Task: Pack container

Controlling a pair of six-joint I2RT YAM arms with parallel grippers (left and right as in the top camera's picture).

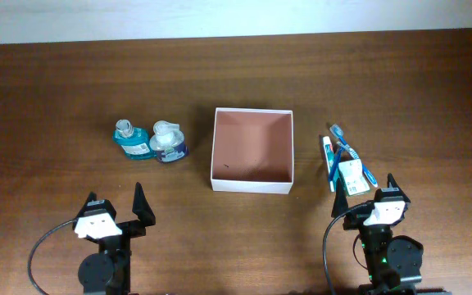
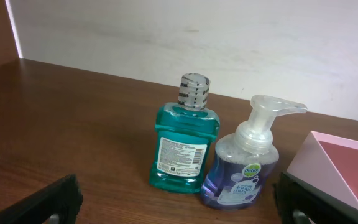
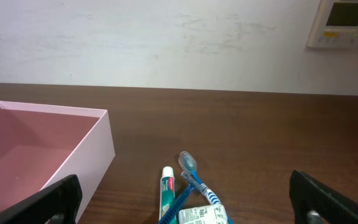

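The container (image 1: 251, 185), a shallow square box with white walls and a reddish-brown inside, sits mid-table and holds nothing. It also shows in the left wrist view (image 2: 319, 155) and the right wrist view (image 3: 98, 146). A teal mouthwash bottle (image 1: 128, 138) (image 2: 185, 152) and a blue foam-soap pump bottle (image 1: 169, 141) (image 2: 244, 168) stand side by side left of it. A toothpaste tube (image 1: 329, 156) (image 3: 168, 190), a blue toothbrush (image 1: 352, 156) (image 3: 194, 174) and a small white box (image 1: 352, 176) (image 3: 201, 216) lie right of it. My left gripper (image 1: 115, 205) (image 2: 179, 211) is open, near the bottles. My right gripper (image 1: 365, 201) (image 3: 188, 208) is open, near the toothpaste pile.
A blue razor (image 3: 176, 208) lies crossed over the toothbrush. A white wall runs behind the table's far edge, with a thermostat panel (image 3: 344, 22) on it at the right. Bare wood shows between the grippers and the container.
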